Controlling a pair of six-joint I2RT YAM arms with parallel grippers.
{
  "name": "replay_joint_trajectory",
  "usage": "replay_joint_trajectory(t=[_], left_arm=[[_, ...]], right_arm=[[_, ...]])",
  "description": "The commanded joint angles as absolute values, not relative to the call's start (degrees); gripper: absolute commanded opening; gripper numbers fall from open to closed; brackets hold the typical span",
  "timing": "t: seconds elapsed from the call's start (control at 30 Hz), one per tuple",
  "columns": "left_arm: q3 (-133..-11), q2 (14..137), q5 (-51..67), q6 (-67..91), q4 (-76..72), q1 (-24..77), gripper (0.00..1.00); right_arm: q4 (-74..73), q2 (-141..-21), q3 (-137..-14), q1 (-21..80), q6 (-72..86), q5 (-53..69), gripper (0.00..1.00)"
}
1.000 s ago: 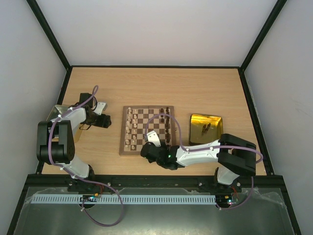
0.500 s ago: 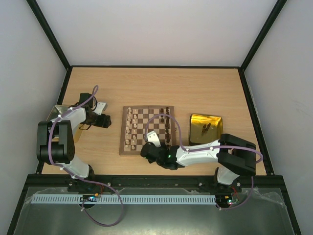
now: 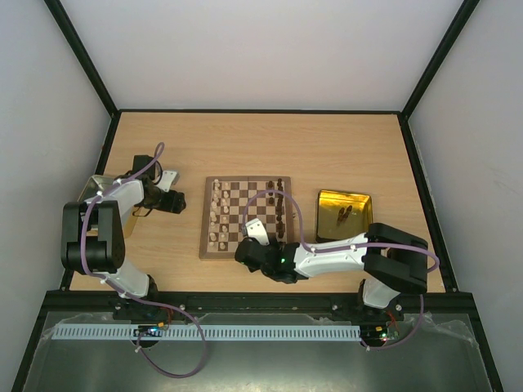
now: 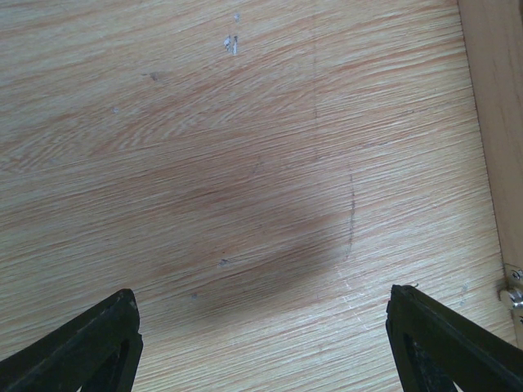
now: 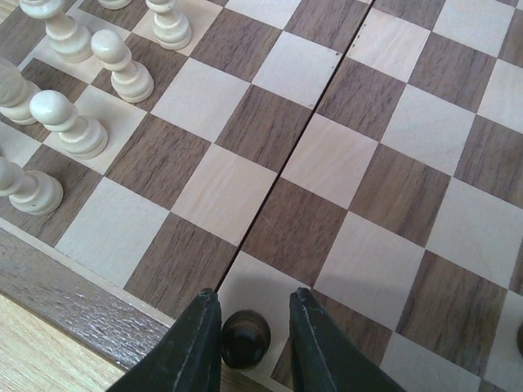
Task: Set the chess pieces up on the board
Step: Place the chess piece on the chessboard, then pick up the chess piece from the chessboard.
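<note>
The chessboard (image 3: 245, 214) lies mid-table. Cream pieces (image 3: 216, 214) stand along its left side and dark pieces (image 3: 282, 204) along its right. My right gripper (image 3: 243, 249) hovers low over the board's near edge. In the right wrist view its fingers (image 5: 253, 298) straddle a dark pawn (image 5: 245, 339) that stands on a light edge square. The pawn touches the left finger, with a small gap to the right one. Cream pawns (image 5: 69, 122) stand at the upper left. My left gripper (image 3: 184, 202) is open and empty over bare table (image 4: 263, 294), left of the board.
A shiny yellow tray (image 3: 327, 200) holding a few dark pieces sits right of the board. A dull tin (image 3: 91, 189) sits at the far left behind the left arm. A pale wooden edge (image 4: 490, 122) with a metal fitting runs along the right of the left wrist view.
</note>
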State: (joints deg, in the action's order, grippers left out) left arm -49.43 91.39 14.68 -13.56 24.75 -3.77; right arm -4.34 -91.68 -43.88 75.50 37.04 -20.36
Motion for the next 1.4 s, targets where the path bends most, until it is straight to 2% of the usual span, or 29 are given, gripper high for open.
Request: replay_joint_trajectory(t=[0.0,0.23,0.53,0.7,0.83,1.13,1.37], left_arm=[[-49.60,91.32,14.32,-13.18,25.27,-3.71,0.82],[-49.58,91.54,14.24,-13.21,25.24,-3.66,0.82],[-49.77,91.41,14.41,-13.18,25.40,-3.60,0.82],[-49.70,91.32,14.54,-13.23,25.57,-3.60,0.82],[-49.70,91.38,14.93,-13.28,25.50,-3.60,0.82],[-49.40,91.33,15.20,-13.40,25.22,-3.60,0.82],[-49.31,91.22,15.34,-13.45,25.14,-3.60,0.82]], right_arm=[[-6.59,-90.84,-45.67,76.03,37.63,-23.12,0.22],[-10.84,-88.78,-48.53,76.03,36.80,-21.81,0.22],[-30.17,-89.89,-64.24,75.02,34.78,-22.17,0.22],[-41.21,-90.94,-69.92,67.63,36.05,-10.20,0.17],[-46.99,-92.77,-70.60,63.70,34.57,1.02,0.16],[-48.23,-95.25,-70.64,63.37,31.99,8.28,0.16],[-47.07,-95.92,-70.05,63.37,32.14,9.63,0.24]])
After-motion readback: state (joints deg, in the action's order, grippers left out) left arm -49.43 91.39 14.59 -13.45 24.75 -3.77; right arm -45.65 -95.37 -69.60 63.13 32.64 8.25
